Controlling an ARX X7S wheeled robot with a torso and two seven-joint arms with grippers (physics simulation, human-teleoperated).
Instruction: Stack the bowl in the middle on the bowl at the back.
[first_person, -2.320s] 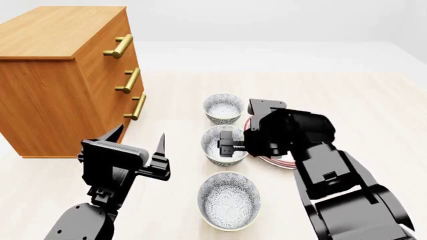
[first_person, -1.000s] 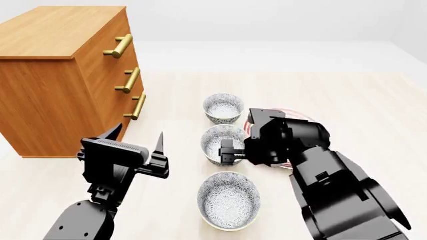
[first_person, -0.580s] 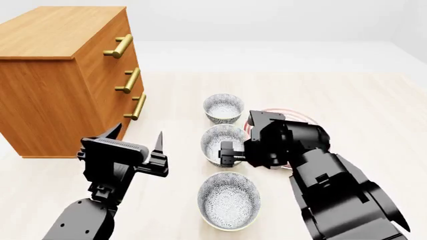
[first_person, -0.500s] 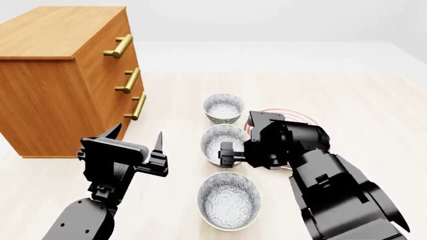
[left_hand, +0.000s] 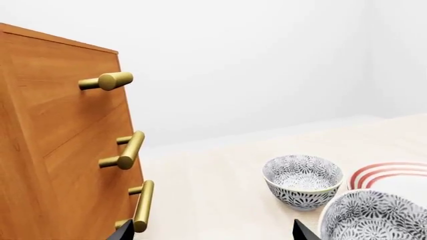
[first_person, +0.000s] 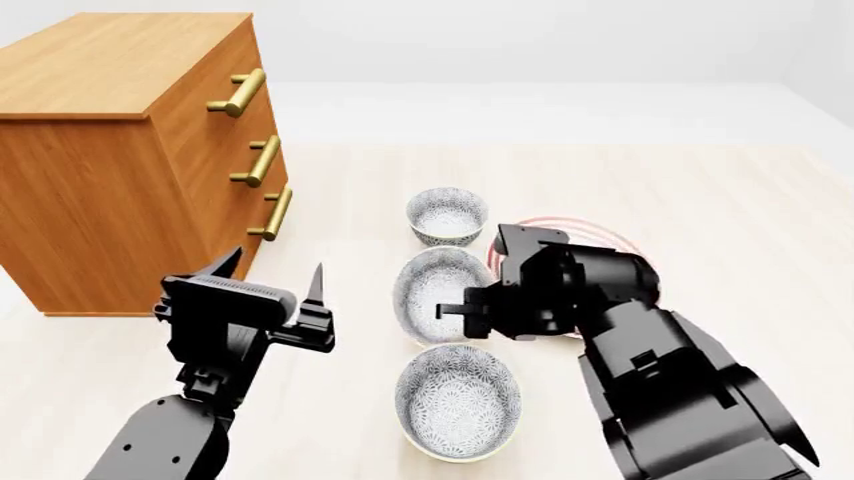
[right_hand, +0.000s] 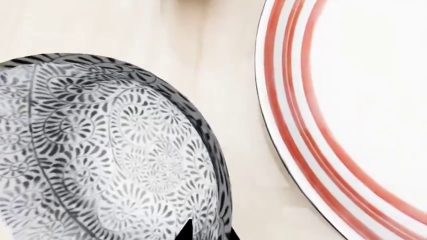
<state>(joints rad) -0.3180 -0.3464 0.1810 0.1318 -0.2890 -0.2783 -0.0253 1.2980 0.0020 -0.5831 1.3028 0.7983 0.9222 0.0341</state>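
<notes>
One thin edge is all your right gripper (first_person: 461, 308) has, clamped on the rim of the middle bowl (first_person: 430, 288), which sits between the back bowl (first_person: 447, 215) and front bowl (first_person: 458, 400). Risk: bowl pivots or slips; red-ringed plate (first_person: 587, 240) lies just beside. Left gripper (first_person: 274, 285) spread, idle.

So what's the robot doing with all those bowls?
The right gripper is pinching the rim of the middle bowl, which looks tipped, as if coming off the floor. It is meant to go into the back bowl, which is empty. A third bowl sits nearest the robot, and a red-ringed plate lies beside the middle bowl. The left gripper hangs open by the wooden dresser, holding nothing.
</notes>
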